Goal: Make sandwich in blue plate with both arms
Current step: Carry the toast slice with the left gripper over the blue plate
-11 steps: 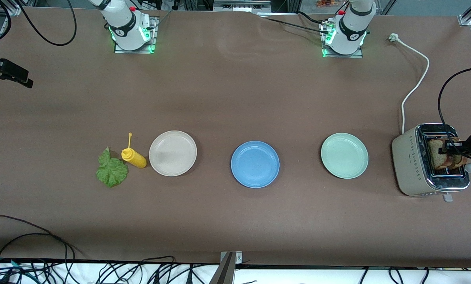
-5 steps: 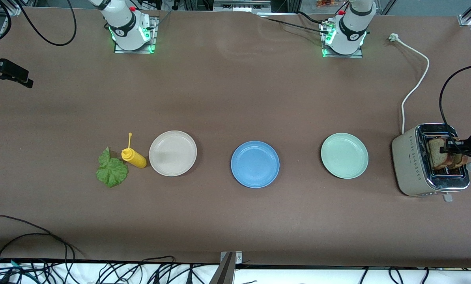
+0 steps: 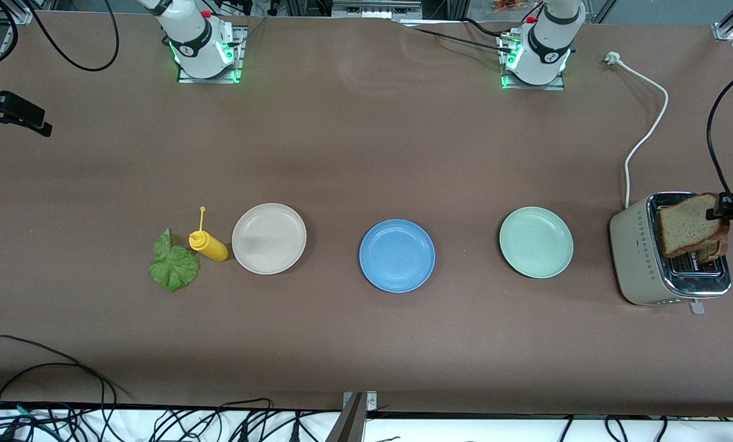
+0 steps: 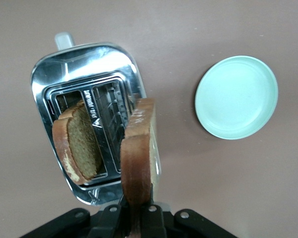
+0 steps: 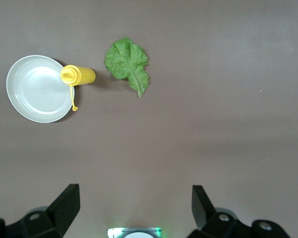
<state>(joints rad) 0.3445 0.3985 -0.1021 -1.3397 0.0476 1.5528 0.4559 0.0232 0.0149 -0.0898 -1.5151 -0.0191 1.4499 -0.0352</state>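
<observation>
Left wrist view has my left gripper (image 4: 136, 218) clenched on one edge of a bread slice (image 4: 139, 148) over the toaster (image 4: 79, 69). Held so thinly, it could pivot or drop before reaching the empty blue plate (image 3: 397, 255), at nine o'clock from the toaster. My right gripper (image 5: 134, 203), jaws released, waits over the table near the lettuce (image 5: 127, 63).

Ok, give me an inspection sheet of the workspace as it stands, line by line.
Surface: brown table.
Job's things: blue plate bare; bread slice lifted above toaster; second slice in its slot; lettuce leaf lying beside mustard bottle.
Clutter: beige plate, mint-green plate.
Grippers: left gripper shut on bread slice over toaster; right gripper open, waiting above the table.
Cables: white toaster cord, unplugged.
Surroundings: black cables along the table edge.
</observation>
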